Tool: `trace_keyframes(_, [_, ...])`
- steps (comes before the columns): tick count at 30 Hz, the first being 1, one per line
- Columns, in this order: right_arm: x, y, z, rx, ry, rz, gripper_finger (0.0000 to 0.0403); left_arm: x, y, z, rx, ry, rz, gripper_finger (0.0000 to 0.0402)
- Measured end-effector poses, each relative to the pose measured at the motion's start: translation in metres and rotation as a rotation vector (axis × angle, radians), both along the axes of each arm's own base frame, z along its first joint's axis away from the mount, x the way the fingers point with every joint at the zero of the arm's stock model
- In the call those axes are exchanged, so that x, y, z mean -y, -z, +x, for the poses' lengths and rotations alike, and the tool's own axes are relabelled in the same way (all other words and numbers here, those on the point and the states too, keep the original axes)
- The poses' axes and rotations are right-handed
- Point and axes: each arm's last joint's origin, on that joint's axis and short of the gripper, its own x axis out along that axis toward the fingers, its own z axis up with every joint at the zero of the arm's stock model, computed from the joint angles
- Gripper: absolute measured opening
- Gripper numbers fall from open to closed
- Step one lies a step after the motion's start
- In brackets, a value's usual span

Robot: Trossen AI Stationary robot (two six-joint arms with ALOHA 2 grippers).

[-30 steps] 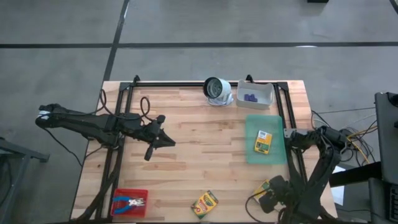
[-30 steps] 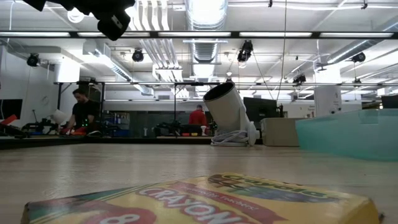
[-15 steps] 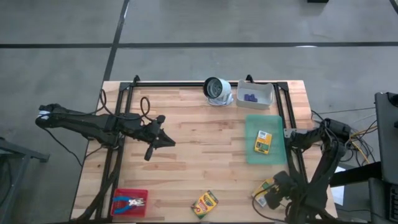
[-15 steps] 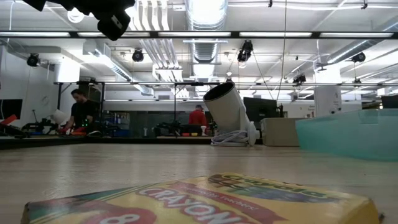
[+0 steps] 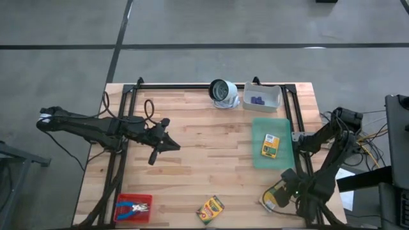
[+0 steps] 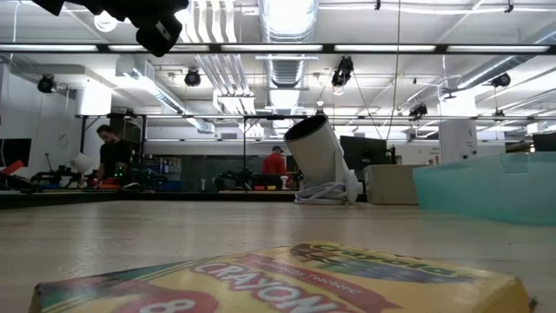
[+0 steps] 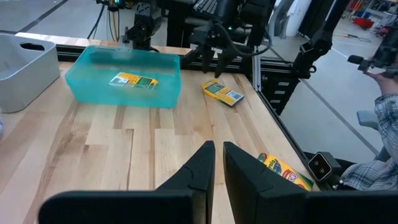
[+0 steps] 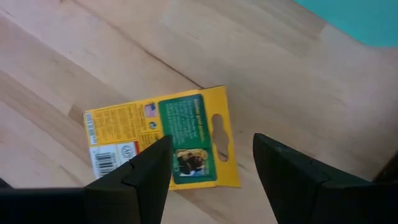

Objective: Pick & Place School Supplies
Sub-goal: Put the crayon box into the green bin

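Three yellow-and-green crayon boxes show. One lies flat near the table's near right corner (image 5: 273, 197) (image 8: 165, 140), and my right gripper (image 8: 211, 165) (image 5: 285, 190) hangs above it, pointing steeply down, open, touching nothing. Another crayon box (image 5: 270, 145) lies in the teal tray (image 5: 259, 160). The last one (image 5: 209, 209) (image 6: 278, 283) lies at the near edge. Tiny purple pieces (image 5: 257, 100) sit in the white bin (image 5: 276, 96). Blue-handled scissors (image 5: 135, 207) lie in the red tray (image 5: 121, 216). My left gripper (image 5: 171, 145) (image 7: 217, 163) waits shut, raised over the table's left middle.
A white-grey round camera-like object (image 5: 222, 92) (image 6: 317, 161) stands at the far edge beside the bin. Black frame rails (image 5: 192, 86) run along the table's far, left and right sides. Bare wood lies across the middle. In the left wrist view, a person's hand (image 7: 382, 62) shows beyond the table.
My right gripper has come down toward the crayon box at the near right corner and tipped to point more steeply down, staying open. Its arm's elbow has swung toward the table's right edge. The boxes have not moved.
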Motion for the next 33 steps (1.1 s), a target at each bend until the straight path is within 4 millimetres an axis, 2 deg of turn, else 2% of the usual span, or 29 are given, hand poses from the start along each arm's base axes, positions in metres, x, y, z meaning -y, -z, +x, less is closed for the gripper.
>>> trace_keyframes(7, [0.012, 0.009, -0.005, 0.004, -0.012, 0.066, 0.0215, 0.0, 0.0, 0.0, 0.0, 0.0, 0.0, 0.0037])
trace_keyframes(24, [0.018, 0.025, -0.008, -0.012, -0.041, 0.092, 0.0215, 0.0, 0.0, 0.0, 0.0, 0.0, 0.0, 0.0037])
trace_keyframes(33, [0.018, 0.026, -0.007, -0.01, -0.036, 0.095, 0.0214, 0.0, 0.0, 0.0, 0.0, 0.0, 0.0, 0.0037])
